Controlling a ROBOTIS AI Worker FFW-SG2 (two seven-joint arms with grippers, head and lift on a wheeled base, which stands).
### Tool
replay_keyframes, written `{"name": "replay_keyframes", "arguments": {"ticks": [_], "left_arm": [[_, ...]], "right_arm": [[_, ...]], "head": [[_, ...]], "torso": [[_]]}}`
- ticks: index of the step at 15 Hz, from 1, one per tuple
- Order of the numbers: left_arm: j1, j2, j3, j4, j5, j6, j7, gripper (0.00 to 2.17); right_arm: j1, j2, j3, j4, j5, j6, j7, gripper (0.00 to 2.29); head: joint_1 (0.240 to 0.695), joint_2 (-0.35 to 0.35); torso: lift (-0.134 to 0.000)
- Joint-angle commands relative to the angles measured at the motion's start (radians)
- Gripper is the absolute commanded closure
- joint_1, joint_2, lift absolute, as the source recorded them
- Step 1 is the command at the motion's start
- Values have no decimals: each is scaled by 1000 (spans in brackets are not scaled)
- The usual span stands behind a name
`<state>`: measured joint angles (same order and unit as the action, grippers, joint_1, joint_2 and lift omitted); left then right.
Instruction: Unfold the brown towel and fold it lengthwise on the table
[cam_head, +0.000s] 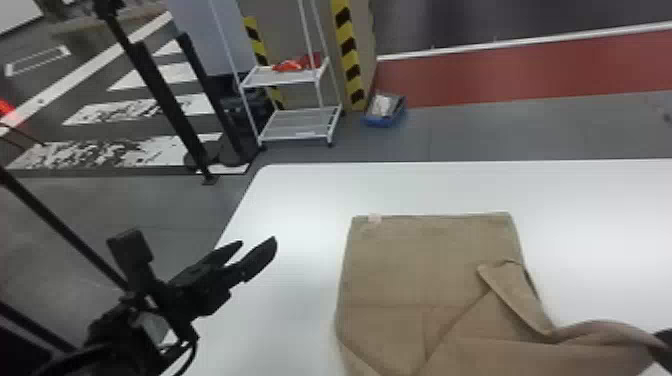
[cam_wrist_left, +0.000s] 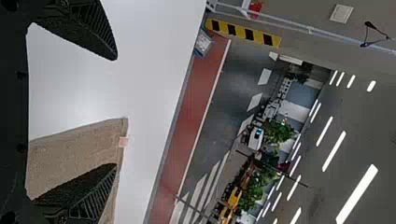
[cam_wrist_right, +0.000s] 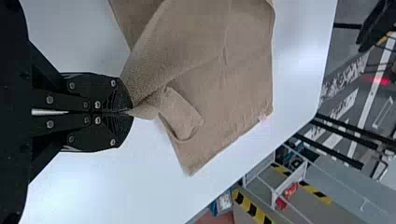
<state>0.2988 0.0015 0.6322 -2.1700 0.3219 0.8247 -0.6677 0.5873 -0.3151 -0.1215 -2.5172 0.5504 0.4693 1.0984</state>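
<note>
One brown cloth towel lies on the table in the lower centre and lower right of the head view. Its far edge runs fairly straight, with one small pale tag near the far left corner. The near part is creased, one narrow flap is turned over on the right side, and a gathered length stretches towards the right edge of the frame.

I have two black two-fingered grippers. At the lower right edge of the head view is my right gripper; the right wrist view shows its fingers pressed together on a bunched bit of the towel. My left gripper is in the lower left, well apart from the towel, its fingers spread almost fully open with nothing between them.

Under the towel is one white table with a rounded far left corner. Beyond it, at upper centre, stand one white metal two-shelf cart, two yellow-and-black striped strips and one blue open container on the floor.
</note>
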Motion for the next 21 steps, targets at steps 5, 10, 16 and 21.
{"name": "replay_keyframes", "arguments": {"ticks": [5,10,16,21], "left_arm": [[-184,-4,-49,147,-176,24,-115,80],[-336,-4,-186,363,-434,24,-139,97],[-368,11,-256,507,-527,9,-133,140],[-360,6,-332,521,-563,-64,-104,144]], "right_arm": [[-35,37,-248,61,-129,24,-3,1659],[-64,87,-409,118,-202,48,-11,1659],[-69,113,-438,136,-225,45,-8,1659],[-76,126,-428,139,-227,42,0,1659]], "head": [[695,170],[695,18],[695,-71],[695,-91]], "torso": [[-110],[-110],[-110],[-110]]}}
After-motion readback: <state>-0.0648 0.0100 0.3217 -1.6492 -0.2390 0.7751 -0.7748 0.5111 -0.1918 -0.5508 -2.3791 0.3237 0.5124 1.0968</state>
